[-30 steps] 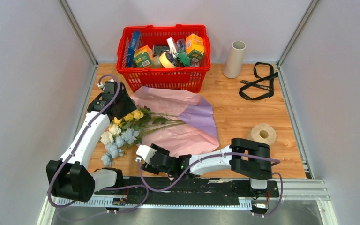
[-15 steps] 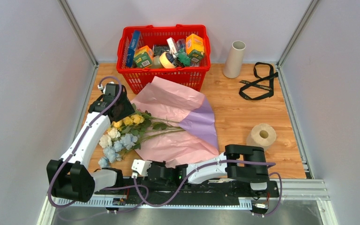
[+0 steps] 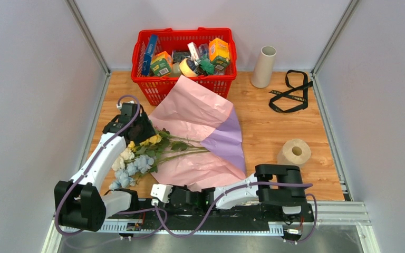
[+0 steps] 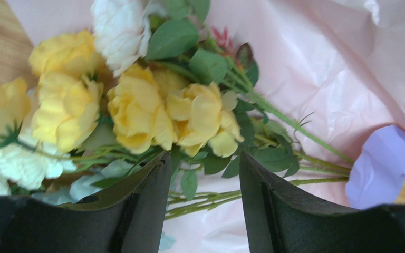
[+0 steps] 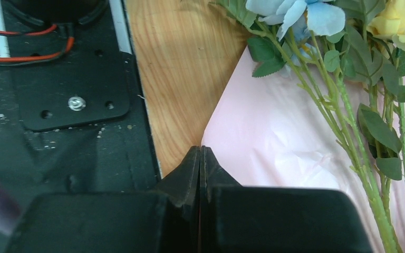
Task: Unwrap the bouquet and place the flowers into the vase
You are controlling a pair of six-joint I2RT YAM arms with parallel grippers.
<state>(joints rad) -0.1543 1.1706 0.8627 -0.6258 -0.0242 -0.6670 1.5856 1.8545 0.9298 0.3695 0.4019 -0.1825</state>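
**Rearing up against the basket: the wrapper is shifting under the flowers**

Standing here, I am watching the biggest change in the paper. The pink sheet (image 3: 195, 113), which was lying flat a second ago, is now lifting at its far end and leaning on the front of the red basket (image 3: 153, 89). The lilac sheet (image 3: 228, 138) is riding along beside it on the right. The wrapper is lying fully open, and the black ribbon (image 3: 291, 93) is resting well apart on the far right of the table (image 3: 274, 129), so the untying looks done to me.

The flowers (image 3: 137, 155) are sliding too. Their heads are now hanging off the near-left edge of the paper onto bare wood, while the stems are still crossing the pink sheet.

The right arm is drawing back to the near rail. The right gripper (image 5: 200, 154), open a second ago, is now pressing its jaws flat together. The corner of the pink sheet is running right up to its tips, but I cannot tell whether any paper is caught between them.

The left gripper (image 4: 204, 157) is moving lower. It is hovering over the yellow blooms with its jaws standing apart, leaves and stems showing in the gap, and it is gripping nothing.

The vase (image 3: 264, 66) is standing upright and untouched at the far side, right of the basket and well apart from the flowers. I judge the lift and the carry are both still waiting.
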